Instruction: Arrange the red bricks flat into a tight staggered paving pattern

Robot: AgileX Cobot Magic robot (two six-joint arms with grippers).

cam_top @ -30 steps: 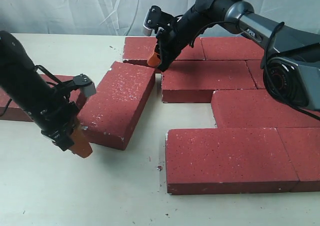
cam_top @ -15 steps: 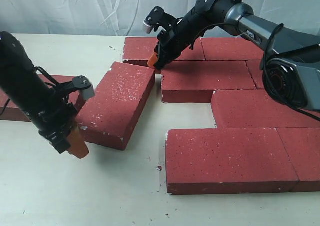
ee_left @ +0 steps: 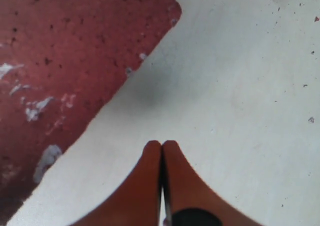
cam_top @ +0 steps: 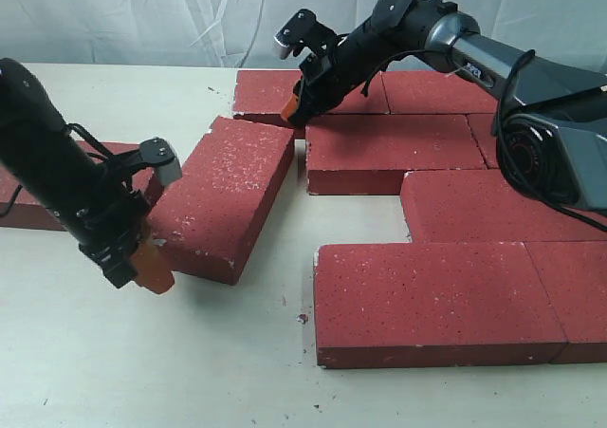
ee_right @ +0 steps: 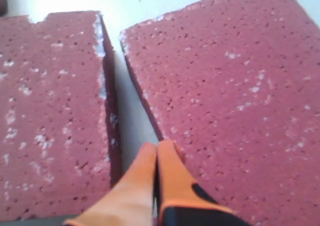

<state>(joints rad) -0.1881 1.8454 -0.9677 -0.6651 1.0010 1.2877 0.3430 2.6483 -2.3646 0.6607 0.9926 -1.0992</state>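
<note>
Pale tabletop (cam_top: 237, 371) carried the red bricks (cam_top: 436, 300) flat at right, one skewed brick (cam_top: 228, 195) centre left. Left gripper (cam_top: 152, 274), closed and empty, tilted down beside its lower corner; right gripper (cam_top: 292, 110), likewise closed, pointed at the upper-centre gap.

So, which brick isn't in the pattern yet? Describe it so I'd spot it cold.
Find the paved patch filling the right of the table. Just off its left edge, between it and the left pincer, lies one brick. It alone lies slanted to the squared rows, with a gap on its right.
</note>
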